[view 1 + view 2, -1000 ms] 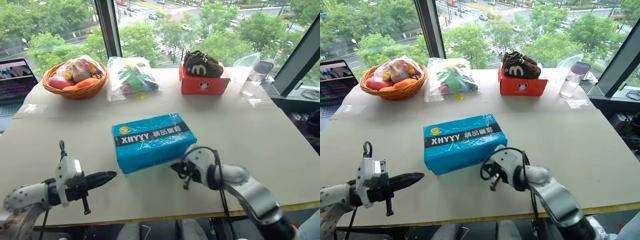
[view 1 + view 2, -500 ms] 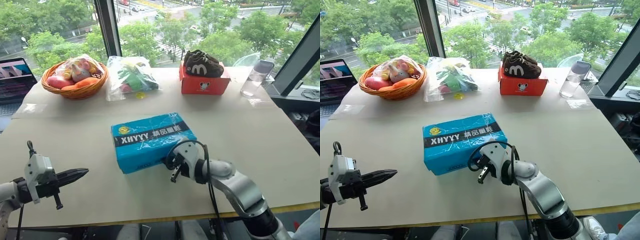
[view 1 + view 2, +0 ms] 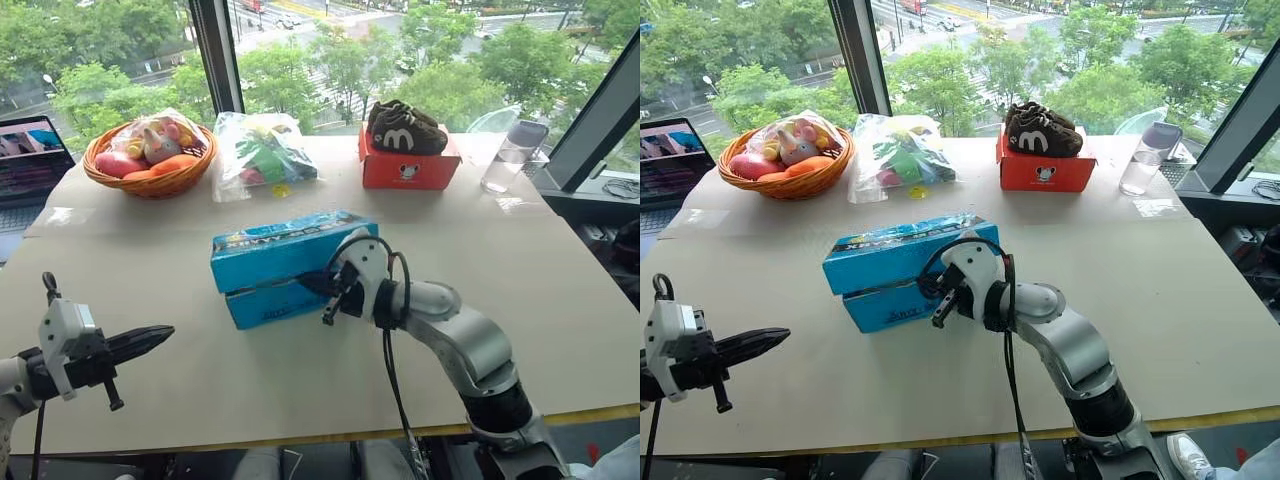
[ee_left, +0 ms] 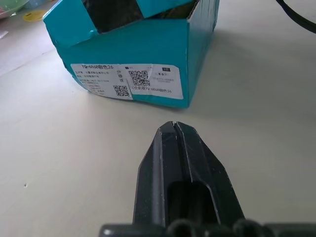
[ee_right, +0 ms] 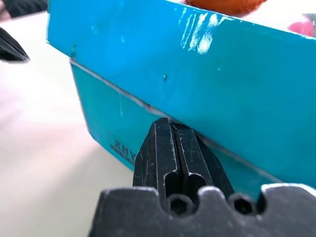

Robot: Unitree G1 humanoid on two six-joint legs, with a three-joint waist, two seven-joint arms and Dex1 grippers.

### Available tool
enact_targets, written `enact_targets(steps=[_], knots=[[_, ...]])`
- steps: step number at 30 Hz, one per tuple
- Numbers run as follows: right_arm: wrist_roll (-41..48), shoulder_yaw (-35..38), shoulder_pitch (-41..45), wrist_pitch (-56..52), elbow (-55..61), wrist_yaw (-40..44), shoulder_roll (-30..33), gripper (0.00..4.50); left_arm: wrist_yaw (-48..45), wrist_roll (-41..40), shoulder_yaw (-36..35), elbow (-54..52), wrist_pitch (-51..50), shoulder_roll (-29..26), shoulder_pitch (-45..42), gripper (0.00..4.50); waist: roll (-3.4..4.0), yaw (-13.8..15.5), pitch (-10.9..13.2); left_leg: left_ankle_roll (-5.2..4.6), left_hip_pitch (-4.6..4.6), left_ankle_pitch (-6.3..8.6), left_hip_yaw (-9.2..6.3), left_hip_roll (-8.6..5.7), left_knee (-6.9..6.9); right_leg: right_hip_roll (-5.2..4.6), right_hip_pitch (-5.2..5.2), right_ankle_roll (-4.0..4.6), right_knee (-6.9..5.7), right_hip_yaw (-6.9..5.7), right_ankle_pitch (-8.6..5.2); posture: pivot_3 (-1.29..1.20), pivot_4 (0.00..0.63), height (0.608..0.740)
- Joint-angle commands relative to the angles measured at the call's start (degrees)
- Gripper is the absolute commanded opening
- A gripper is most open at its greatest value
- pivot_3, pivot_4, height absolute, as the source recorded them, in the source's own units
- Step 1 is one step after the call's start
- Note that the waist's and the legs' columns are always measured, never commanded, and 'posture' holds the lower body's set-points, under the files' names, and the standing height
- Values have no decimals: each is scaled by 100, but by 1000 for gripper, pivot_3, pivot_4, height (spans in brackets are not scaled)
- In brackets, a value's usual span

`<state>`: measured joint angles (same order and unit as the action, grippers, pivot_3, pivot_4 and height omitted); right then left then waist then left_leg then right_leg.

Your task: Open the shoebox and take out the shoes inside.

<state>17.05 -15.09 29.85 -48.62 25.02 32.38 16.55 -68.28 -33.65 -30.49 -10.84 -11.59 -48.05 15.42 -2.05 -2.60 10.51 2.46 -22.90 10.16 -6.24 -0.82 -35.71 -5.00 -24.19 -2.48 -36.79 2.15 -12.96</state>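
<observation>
The bright blue shoebox [image 3: 262, 300] lies in the middle of the table, its lid [image 3: 285, 240] tilted up along the near long edge. My right gripper [image 3: 320, 287] is shut, and its tip is wedged under that raised lid edge [image 5: 207, 143], pressing against the box front. My left gripper [image 3: 160, 336] is shut and empty, hovering over the table to the left of the box and clear of it. In the left wrist view, the left gripper [image 4: 173, 124] points at the labelled end of the shoebox [image 4: 148, 64], where a dark gap shows under the lid. The shoes are hidden inside.
At the back of the table stand a wicker basket of toys [image 3: 150, 160], a clear bag of toys [image 3: 262, 155], a red box [image 3: 408, 170] with dark brown shoes on top, and a clear cup [image 3: 508, 155]. A laptop [image 3: 30, 160] sits far left.
My right gripper has risen against the box front and pried the lid's near edge upward. My left gripper drew away to the left, then held still.
</observation>
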Motion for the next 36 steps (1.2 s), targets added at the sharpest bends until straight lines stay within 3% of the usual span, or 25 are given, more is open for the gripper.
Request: enact_targets(steps=[1, 6, 10, 14, 18, 27, 36], knots=[[26, 126, 256, 247, -17, 13, -14, 28, 82, -69, -96, -228, -44, -5, -4, 0, 0, -1, 0, 0, -1, 0, 0, 0, 0, 0, -1, 0, 0, 0, 0, 0, 150, 740], [-156, -49, 849, 648, -585, 189, -17, 28, 145, -67, -49, -215, -93, 2, -94, 0, 2, -14, 1, 0, -2, 0, 0, 0, 3, 1, -4, 1, 0, 1, 0, 0, 150, 740], [-561, -241, 1811, 1308, -1727, 350, -118, 28, 161, -62, 37, -193, -121, 8, -191, 0, 5, -41, 3, 0, 4, 0, 1, 4, 3, 6, -2, 3, -2, 1, 2, 0, 150, 740], [-951, 188, 3441, 2172, -3687, -420, -740, 28, 190, -34, 173, -179, -136, 34, -315, 0, 12, -114, 7, 0, 0, 0, 3, 7, 4, 11, -13, 13, -3, 4, 12, 0, 150, 740], [-1037, 553, 4033, 2644, -4706, -755, -956, 28, 283, -32, 263, -246, -139, 105, -363, 0, 2, -109, 2, 2, 1, 1, 3, 35, 23, 44, -16, 33, 7, 8, 22, 0, 150, 740], [-944, 358, 3406, 2419, -3947, 136, -624, 28, 444, -146, 204, -297, -224, 135, -475, 0, 10, -124, 7, 8, 3, 4, 6, 67, 45, 74, -26, 83, 11, 7, 47, 0, 150, 740], [-834, -316, 2974, 1501, -2556, 1392, -18, 28, 138, -625, -24, 54, -1157, -825, -1417, 0, 15, -141, 10, 7, 12, 4, 7, 98, 45, 110, -28, 71, 4, 10, 24, 0, 150, 740]])
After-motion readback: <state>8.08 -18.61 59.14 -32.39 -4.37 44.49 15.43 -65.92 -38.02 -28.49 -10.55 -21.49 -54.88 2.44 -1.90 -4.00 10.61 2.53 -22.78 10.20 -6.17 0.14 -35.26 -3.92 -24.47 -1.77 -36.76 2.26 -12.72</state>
